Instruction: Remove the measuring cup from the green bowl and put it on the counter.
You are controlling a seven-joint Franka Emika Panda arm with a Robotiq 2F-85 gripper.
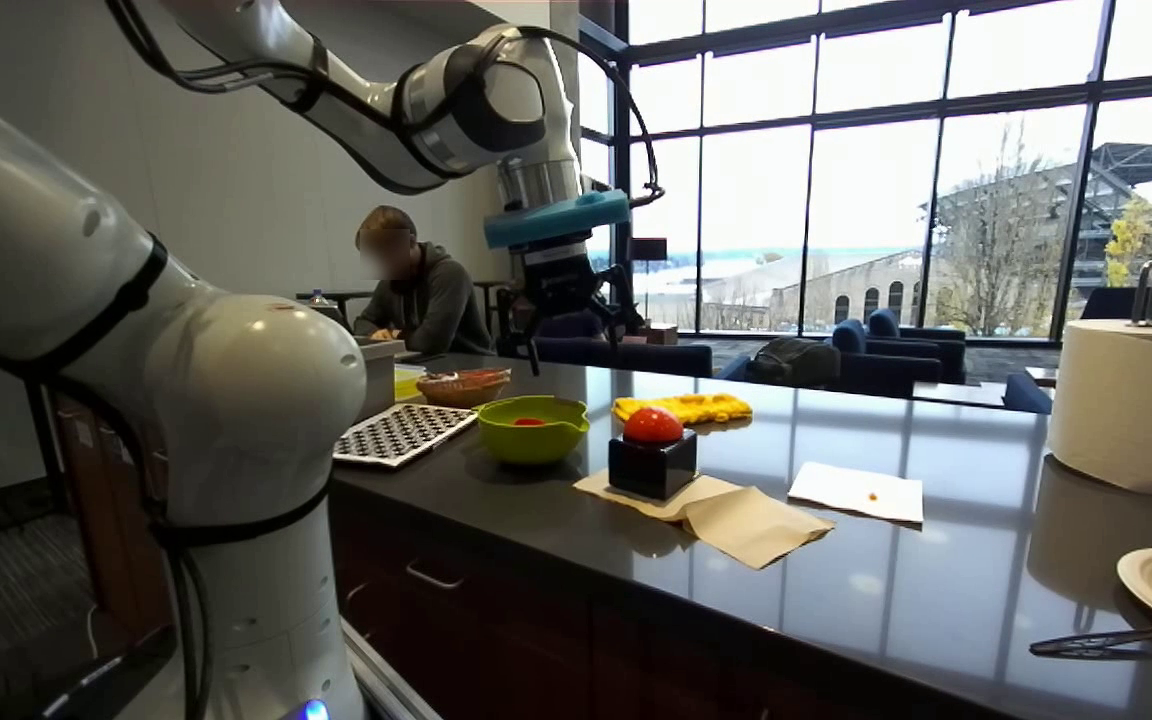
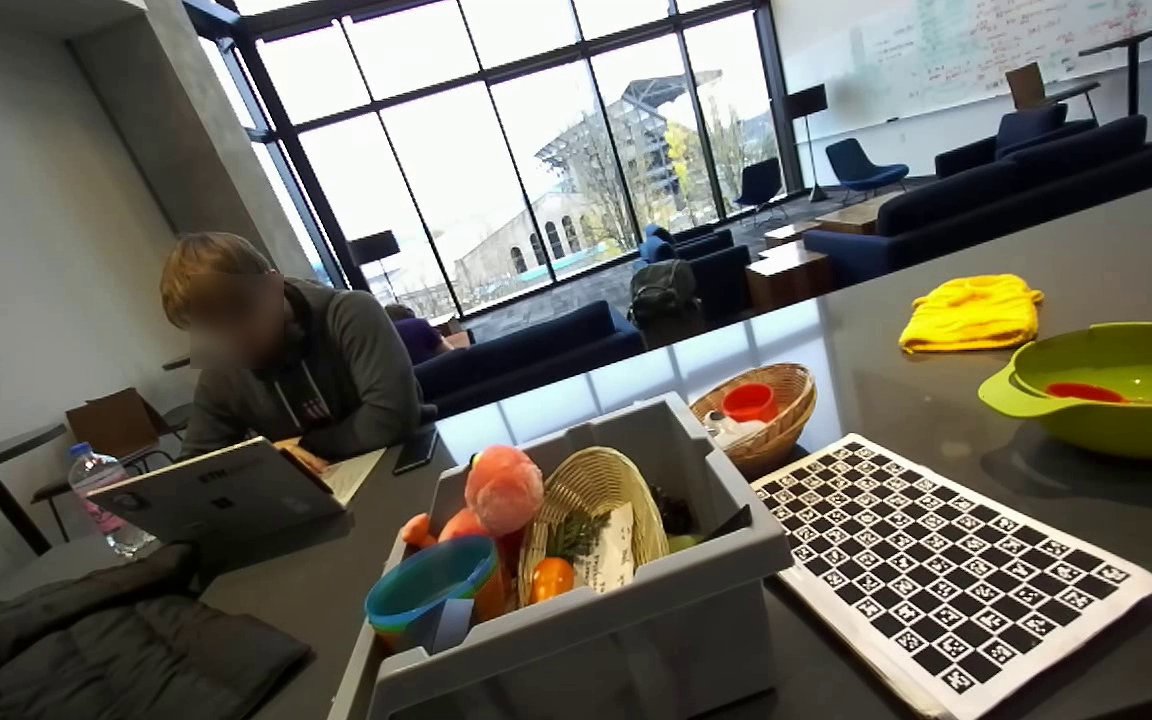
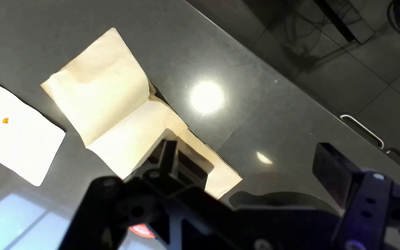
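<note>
"Lifting out the measuring cup [image 1: 528, 422]: what could go wrong?"

"From the left: a similar red cup [image 2: 749, 402] sits in the wicker basket [image 2: 786, 425], so the wrong one might get picked. Next, the measuring cup rests down inside the green bowl [image 1: 534, 445]; an off-centre descent may catch the rim and tip the bowl."

"And the gripper [image 1: 576, 345]?"

"Hanging above the counter [image 1: 526, 505], jaws spread, nothing between them. Further right, the black box [image 1: 652, 465] could get knocked if the gripper swings across too low."

"How many of each?"

"One checkered board [image 1: 406, 435], one wicker basket on the counter, one green bowl, one black box topped by one red dome [image 1: 653, 425], one yellow cloth [image 1: 683, 408], one white sheet [image 1: 841, 490], one paper roll [image 1: 1131, 400], one plate [image 1: 1146, 573] partly out of view. Red cups: two, basket and bowl."
</note>
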